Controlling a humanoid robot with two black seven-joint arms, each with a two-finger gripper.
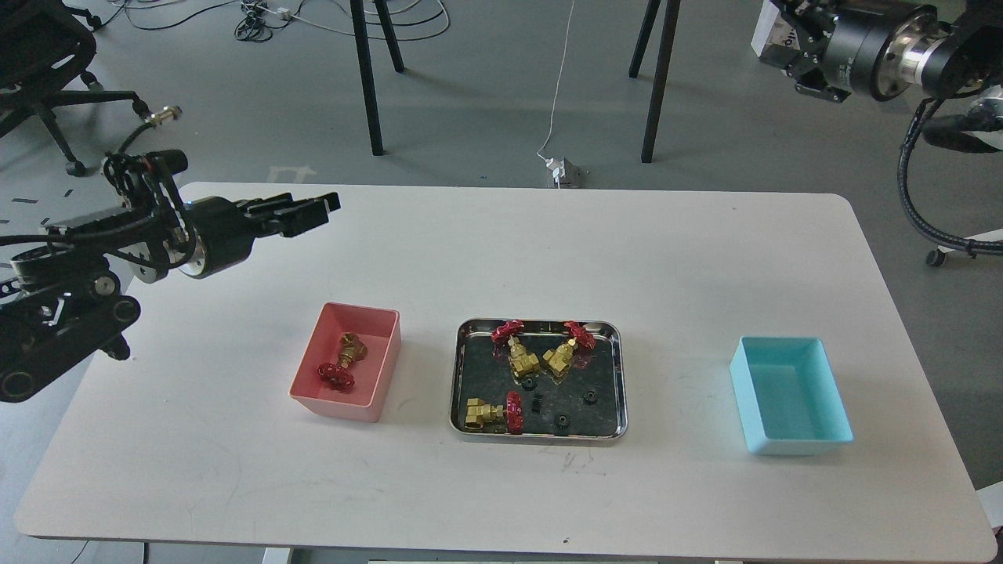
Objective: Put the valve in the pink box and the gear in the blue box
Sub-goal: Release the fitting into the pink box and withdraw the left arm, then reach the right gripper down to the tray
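Single head view, high above the white table [501,251], facing forward and down, moderately far, floor beyond

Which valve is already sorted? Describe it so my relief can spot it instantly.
Find the pink box left of the steel tray on the white table. The valve lies inside it, the only one outside the tray.
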